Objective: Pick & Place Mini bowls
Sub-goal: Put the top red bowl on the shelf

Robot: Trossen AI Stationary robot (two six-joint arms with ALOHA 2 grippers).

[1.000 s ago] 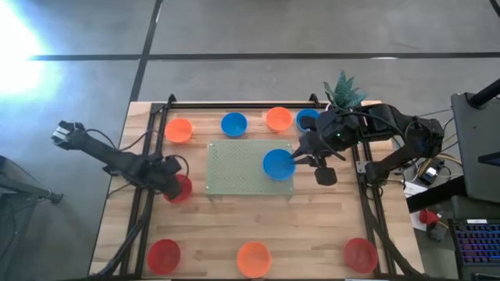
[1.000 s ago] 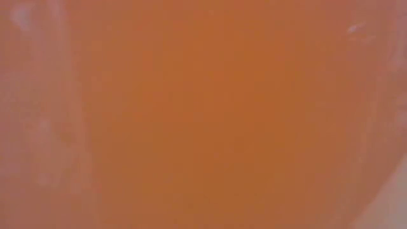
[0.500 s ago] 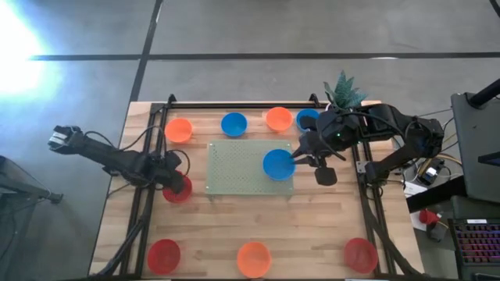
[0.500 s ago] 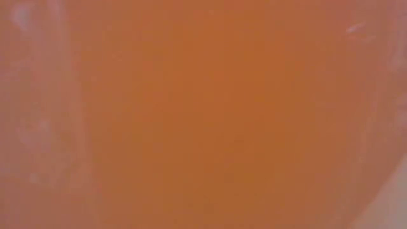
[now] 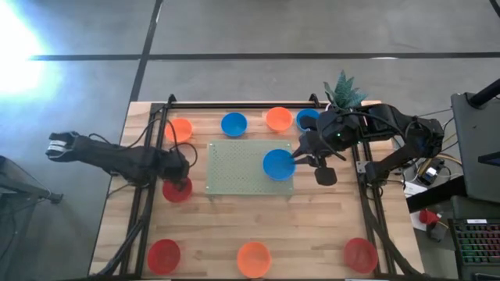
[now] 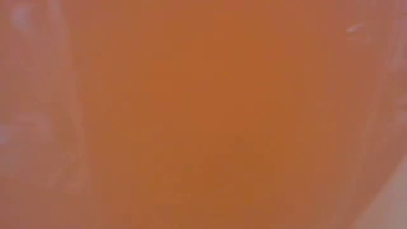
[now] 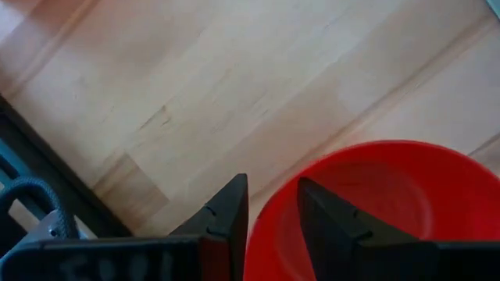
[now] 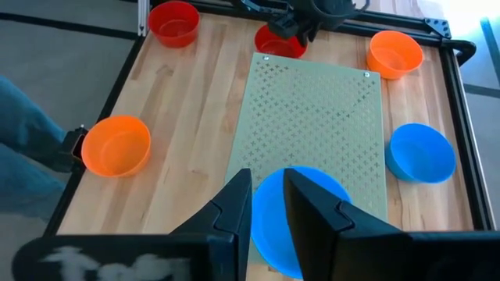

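Left gripper [image 5: 178, 173] sits at the left side of the table [image 5: 312, 226], over a red bowl [image 5: 177, 190] that lies just off the left edge of the green mat [image 5: 238, 168]. In the left wrist view its two fingers [image 7: 226, 215] straddle the rim of this red bowl [image 7: 375, 203], one outside and one inside, not closed on the wall.

Right gripper [image 5: 295, 158] is at the right edge of the mat, high above a blue bowl [image 5: 278, 165] that lies on the mat's right part. The right wrist view shows the same: fingers [image 8: 234, 207] part open, well above the blue bowl [image 8: 269, 226].

Other bowls on the bare wood:
- far edge: orange [image 5: 179, 129], blue [image 5: 233, 123], orange [image 5: 278, 119], and a blue one [image 5: 306, 119] partly hidden by the right arm
- near edge: red [image 5: 164, 254], orange [image 5: 254, 258], red [image 5: 360, 254]

A potted plant [image 5: 342, 90] stands at the far right corner.

Low view is filled by a blurred orange surface [image 6: 203, 114]; cannot tell what it is.
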